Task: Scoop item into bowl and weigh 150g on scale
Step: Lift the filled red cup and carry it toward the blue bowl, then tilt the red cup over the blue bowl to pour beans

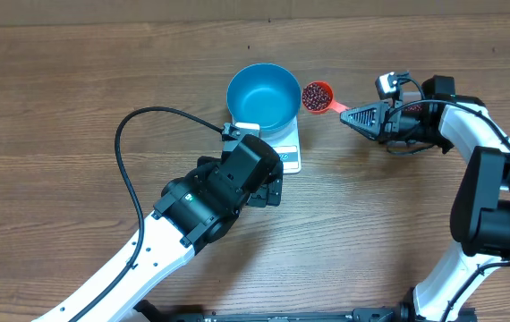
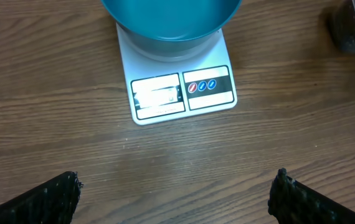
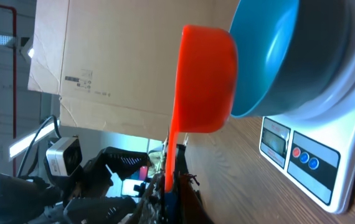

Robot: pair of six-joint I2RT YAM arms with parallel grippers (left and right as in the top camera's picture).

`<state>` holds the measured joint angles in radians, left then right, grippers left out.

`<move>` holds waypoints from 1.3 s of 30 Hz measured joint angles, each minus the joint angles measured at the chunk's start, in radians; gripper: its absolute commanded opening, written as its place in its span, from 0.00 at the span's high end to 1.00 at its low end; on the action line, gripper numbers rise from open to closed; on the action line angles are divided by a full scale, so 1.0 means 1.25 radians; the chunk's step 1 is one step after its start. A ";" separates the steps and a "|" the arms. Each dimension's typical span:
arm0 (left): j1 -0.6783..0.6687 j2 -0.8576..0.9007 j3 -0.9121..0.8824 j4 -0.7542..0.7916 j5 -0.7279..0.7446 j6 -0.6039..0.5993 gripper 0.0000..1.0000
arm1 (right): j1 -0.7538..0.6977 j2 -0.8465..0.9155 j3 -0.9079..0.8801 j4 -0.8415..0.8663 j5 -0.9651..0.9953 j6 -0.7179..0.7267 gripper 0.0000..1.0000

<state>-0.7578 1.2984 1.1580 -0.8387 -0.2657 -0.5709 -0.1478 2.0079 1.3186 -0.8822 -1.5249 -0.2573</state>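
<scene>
Right hand, scoop, beans (wrist-hidden)

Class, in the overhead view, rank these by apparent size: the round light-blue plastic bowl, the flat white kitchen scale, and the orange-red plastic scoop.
Largest: light-blue plastic bowl.
Next: white kitchen scale. The bowl and the left arm cover most of it, so its place against the bowl is unsure.
Smallest: orange-red scoop.

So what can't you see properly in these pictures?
- Scale display: glare whitens it in the left wrist view, and it is too small overhead, so the number is unreadable.
- Beans: the scoop hides them behind its own wall in the right wrist view.
- Bowl inside: cut off by the left wrist view's top edge.
- Left gripper fingers: covered by its own arm overhead.
</scene>
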 measured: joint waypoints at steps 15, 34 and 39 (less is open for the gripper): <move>0.000 0.000 0.000 0.000 0.000 0.000 0.00 | 0.057 0.000 0.000 0.093 -0.004 0.023 0.96; 0.000 0.000 0.000 0.000 0.000 0.000 0.00 | 0.098 0.000 -0.001 0.371 0.063 0.236 0.96; 0.000 0.000 0.000 0.000 0.000 0.000 0.00 | 0.132 0.000 -0.001 0.413 0.102 0.278 0.96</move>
<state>-0.7578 1.2984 1.1580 -0.8383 -0.2657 -0.5709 0.0170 2.0079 1.3170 -0.3660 -1.3975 0.0906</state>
